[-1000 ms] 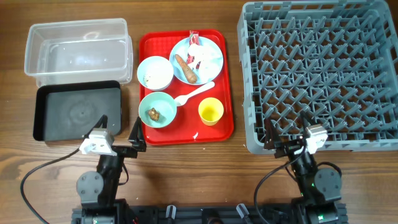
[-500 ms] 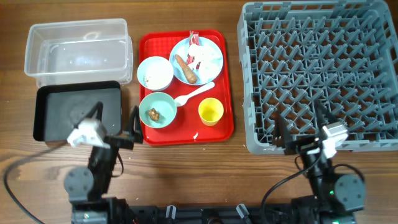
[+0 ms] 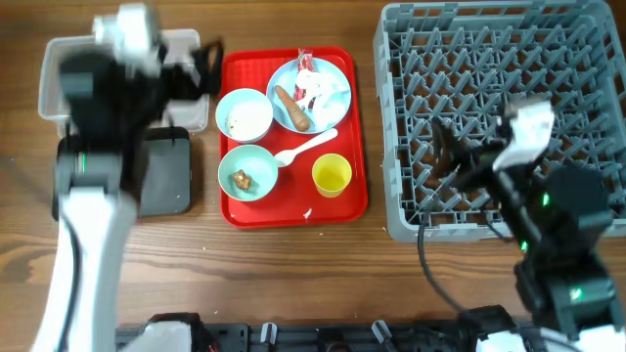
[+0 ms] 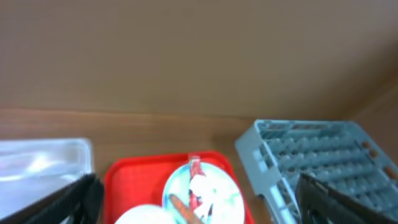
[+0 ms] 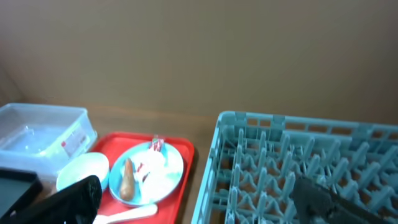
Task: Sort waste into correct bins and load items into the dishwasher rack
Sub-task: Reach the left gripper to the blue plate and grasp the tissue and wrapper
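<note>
Both arms are lifted well above the worktop (image 3: 293,264), and neither has anything in its grip. Seen from overhead, the left gripper (image 4: 198,182) hangs about the right end of the clear tub (image 3: 186,103). Its fingers (image 4: 71,200) are spread wide with only air between them. The right gripper (image 5: 198,183) hovers over the left side of the grey rack (image 3: 509,59), fingers (image 5: 326,196) just as far apart and touching nothing (from overhead both arms look rather blurred).

Everything to be sorted sits on the red tray (image 3: 357,127), between the bins and the rack. The blue plate (image 3: 335,93) at the back carries the carrot-like piece (image 3: 291,108), the crumpled paper (image 3: 318,93) and the red-and-white wrapper (image 3: 305,63). One bowl (image 3: 244,114) has rice grains (image 3: 235,124) in it, and the other bowl (image 3: 256,161) has a brown lump (image 3: 241,178). The white spoon (image 3: 311,146) lies beside the yellow cup (image 3: 332,176). The black tray (image 3: 168,181) sits in front of the tub, partly hidden by the left arm.
</note>
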Tool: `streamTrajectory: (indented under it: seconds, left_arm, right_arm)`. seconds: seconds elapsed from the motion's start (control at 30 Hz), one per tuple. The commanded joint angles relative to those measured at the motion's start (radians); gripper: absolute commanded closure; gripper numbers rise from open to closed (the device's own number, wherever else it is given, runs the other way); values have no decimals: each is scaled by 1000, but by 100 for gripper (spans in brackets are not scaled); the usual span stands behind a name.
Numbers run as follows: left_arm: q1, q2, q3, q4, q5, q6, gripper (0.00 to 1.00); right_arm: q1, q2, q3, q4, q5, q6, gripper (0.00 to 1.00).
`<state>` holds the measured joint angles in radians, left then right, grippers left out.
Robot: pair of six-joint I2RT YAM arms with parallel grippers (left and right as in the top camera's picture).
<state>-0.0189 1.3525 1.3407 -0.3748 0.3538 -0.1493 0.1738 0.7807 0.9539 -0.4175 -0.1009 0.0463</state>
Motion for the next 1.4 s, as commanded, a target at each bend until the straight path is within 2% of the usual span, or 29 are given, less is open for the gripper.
streamTrajectory:
  seconds: [0.0, 0.1, 0.17, 0.23, 0.3, 0.53, 0.67, 0.9, 1.2, 1.37]
  left_arm:
    - [-89, 323, 424, -235, 26, 148, 0]
    - [-148, 546, 695, -415, -3, 216, 0]
    - [-183, 663, 813, -494, -3, 284, 0]
    - [-214, 742, 851, -517, -4, 343, 0]
    - [-240, 797, 851, -514, -3, 384, 0]
    - [-306, 945, 850, -492, -3, 381, 0]
    - [-331, 1015, 850, -489, -8, 381, 0]
    - [-335, 1083, 850, -483, -155, 327, 0]
    - [-354, 1165, 849, -478, -158, 332, 1]
    - [-388, 1175, 849, -490, -169, 382, 4]
  right_arm:
    - [1, 90, 148, -115, -13, -20, 0]
    - [1, 145, 212, -203, -19, -19, 0]
    - [1, 163, 221, -224, -52, -20, 0]
    - [1, 177, 220, -248, -67, -19, 0]
    - [1, 188, 220, -270, -68, -16, 0]
    - [1, 238, 220, -323, -193, -17, 0]
    - [1, 262, 220, -333, -201, -16, 0]
    - [1, 282, 220, -344, -201, -16, 0]
    - [1, 283, 220, -343, -201, -16, 0]
    - [1, 283, 220, -343, -201, -16, 0]
